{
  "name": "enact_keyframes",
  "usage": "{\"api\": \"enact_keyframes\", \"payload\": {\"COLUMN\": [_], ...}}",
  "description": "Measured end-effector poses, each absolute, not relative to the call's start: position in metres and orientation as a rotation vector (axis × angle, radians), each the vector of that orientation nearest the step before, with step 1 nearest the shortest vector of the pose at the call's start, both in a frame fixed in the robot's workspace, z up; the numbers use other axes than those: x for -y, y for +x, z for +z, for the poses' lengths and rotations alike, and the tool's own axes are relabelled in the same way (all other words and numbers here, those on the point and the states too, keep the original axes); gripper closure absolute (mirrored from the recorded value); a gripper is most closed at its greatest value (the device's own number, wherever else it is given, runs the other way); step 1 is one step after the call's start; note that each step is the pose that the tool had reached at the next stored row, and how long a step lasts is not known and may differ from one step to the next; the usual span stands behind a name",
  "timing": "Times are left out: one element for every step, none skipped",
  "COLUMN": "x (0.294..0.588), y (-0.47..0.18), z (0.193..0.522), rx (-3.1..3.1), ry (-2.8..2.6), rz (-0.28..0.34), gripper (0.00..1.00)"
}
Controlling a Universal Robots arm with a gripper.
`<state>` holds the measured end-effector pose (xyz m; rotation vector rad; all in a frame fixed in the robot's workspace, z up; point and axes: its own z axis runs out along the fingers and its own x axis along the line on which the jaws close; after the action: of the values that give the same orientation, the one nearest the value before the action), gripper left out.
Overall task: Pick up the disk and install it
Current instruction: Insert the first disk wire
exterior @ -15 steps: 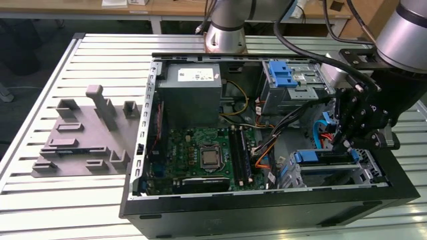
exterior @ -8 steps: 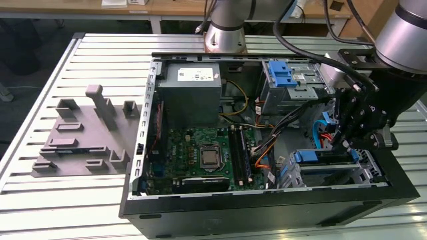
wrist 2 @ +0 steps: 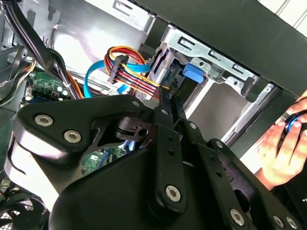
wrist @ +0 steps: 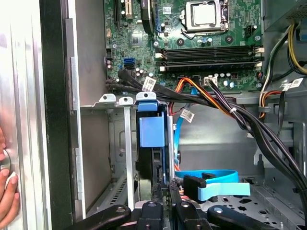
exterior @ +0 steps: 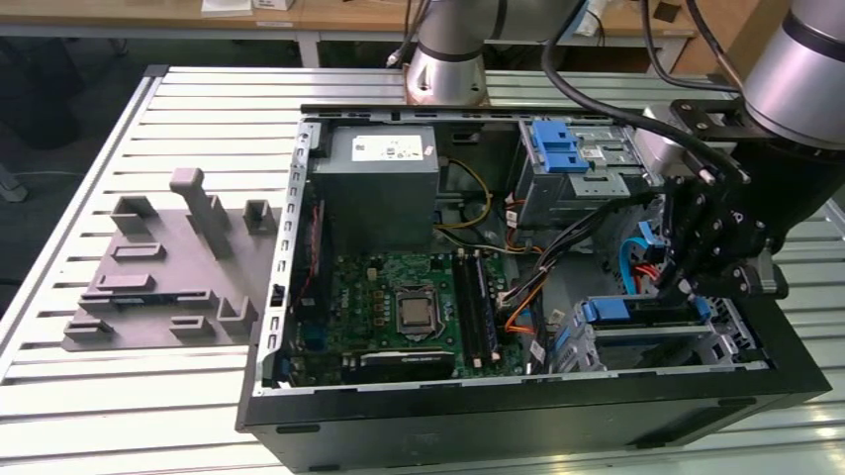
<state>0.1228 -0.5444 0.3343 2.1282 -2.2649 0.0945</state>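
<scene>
The disk [wrist: 152, 130] stands on edge in the metal drive cage [wrist: 125, 143] at the corner of the open computer case, its blue plastic end facing out. In the exterior view the disk [exterior: 631, 310] sits low on that view's right. My gripper [exterior: 674, 292] reaches down into the case just above it. In both wrist views the two black fingers lie nearly closed, most likely with a thin edge between them. The gripper's [wrist: 162, 184] tips sit against the disk's dark edge, close by its blue end [wrist 2: 192, 74], where the gripper [wrist 2: 169, 93] narrows to a point.
Bundled black, orange and blue cables [wrist: 225, 108] cross right beside the cage. The motherboard [exterior: 396, 307], a grey power supply box [exterior: 383, 183] and a second cage with a blue latch [exterior: 561, 148] share the case. A grey fixture [exterior: 172, 267] lies outside. A person's hand [wrist 2: 283, 143] is beyond the case edge.
</scene>
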Motion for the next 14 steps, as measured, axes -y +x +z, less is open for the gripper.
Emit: {"api": "enact_keyframes", "payload": {"x": [0.5446, 0.545, 0.5453, 0.5458, 0.546, 0.5461, 0.5461, 0.5462, 0.5462, 0.5462, 0.5462, 0.5462, 0.5462, 0.5462], "y": [0.1228, 0.1228, 0.1228, 0.1229, 0.1229, 0.1229, 0.1229, 0.1229, 0.1229, 0.1229, 0.1229, 0.1229, 0.1229, 0.1229], "z": [0.334, 0.3338, 0.3336, 0.3333, 0.3331, 0.3329, 0.3328, 0.3327, 0.3325, 0.3324, 0.3322, 0.3321, 0.3319, 0.3316], "rx": [2.265, 2.265, 2.266, 2.266, 2.266, 2.266, 2.266, 2.266, 2.266, 2.267, 2.267, 2.267, 2.267, 2.268], "ry": [2.128, 2.127, 2.127, 2.127, 2.127, 2.127, 2.127, 2.126, 2.126, 2.126, 2.125, 2.125, 2.125, 2.125], "rz": [0.094, 0.094, 0.094, 0.094, 0.094, 0.094, 0.094, 0.094, 0.094, 0.094, 0.094, 0.094, 0.094, 0.094], "gripper": [0.83, 0.83, 0.83, 0.83, 0.83, 0.83, 0.83, 0.83, 0.83, 0.83, 0.83, 0.83, 0.83, 0.83]}}
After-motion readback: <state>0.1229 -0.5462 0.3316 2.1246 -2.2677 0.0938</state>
